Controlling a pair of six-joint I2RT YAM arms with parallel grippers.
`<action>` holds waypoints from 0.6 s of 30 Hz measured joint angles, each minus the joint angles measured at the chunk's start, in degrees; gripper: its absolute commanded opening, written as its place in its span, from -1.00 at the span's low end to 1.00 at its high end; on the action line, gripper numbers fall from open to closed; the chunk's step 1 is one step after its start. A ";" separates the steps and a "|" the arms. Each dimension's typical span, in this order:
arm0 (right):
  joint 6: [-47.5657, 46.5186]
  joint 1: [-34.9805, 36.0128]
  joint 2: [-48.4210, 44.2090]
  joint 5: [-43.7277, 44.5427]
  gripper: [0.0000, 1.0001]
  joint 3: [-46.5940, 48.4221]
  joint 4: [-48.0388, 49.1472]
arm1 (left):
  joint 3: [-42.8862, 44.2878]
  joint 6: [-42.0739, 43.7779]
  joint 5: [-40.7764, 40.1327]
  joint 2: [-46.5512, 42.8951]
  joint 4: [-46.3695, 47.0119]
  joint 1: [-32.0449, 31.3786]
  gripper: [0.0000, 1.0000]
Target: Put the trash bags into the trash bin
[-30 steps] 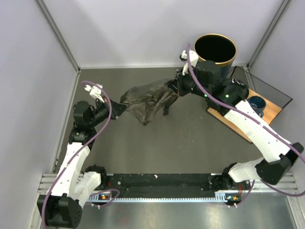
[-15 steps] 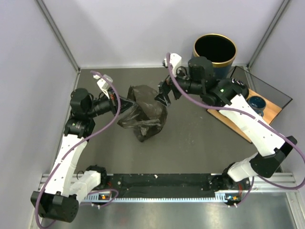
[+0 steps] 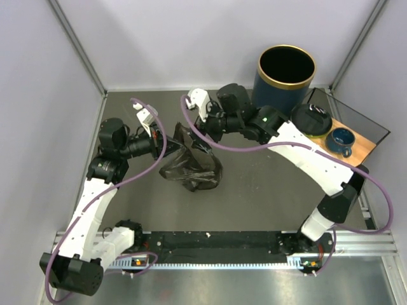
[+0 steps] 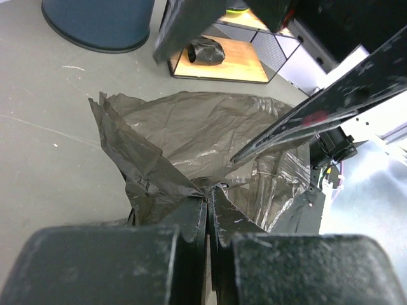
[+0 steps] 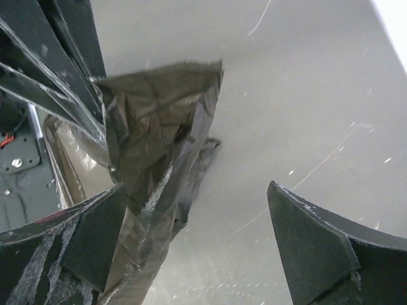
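We see the left fingers (image 4: 206,210) pressed together on a pinch of the trash bag (image 4: 210,133), with a fold of its thin black film caught right at their tips. The rest of the bag spreads out ahead of them, crumpled and raised, its lower part hanging above the worktop (image 3: 267,184). The right fingers (image 3: 188,135) stand wide apart and grip nothing. The bag's raised edge sits close by one of them, though we cannot tell whether it touches, and the other hangs over bare worktop. The two pairs of fingers come nearly tip to tip above the bag. The trash bin (image 3: 286,76) stands upright beyond the right fingers, well apart from the bag.
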 measured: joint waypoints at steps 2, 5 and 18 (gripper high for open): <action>-0.39 0.00 0.76 -0.24 -0.42 -0.61 -1.62 | 0.00 0.42 -0.02 -0.11 -0.57 0.00 -1.00; -0.79 -0.44 2.03 -0.24 -1.00 -0.68 -3.54 | 0.02 1.81 -0.55 -0.70 -2.51 0.07 -0.38; 7.21 -4.13 0.46 -3.87 -1.00 2.84 -5.33 | -6.43 2.71 -2.01 -1.55 -0.02 0.33 0.64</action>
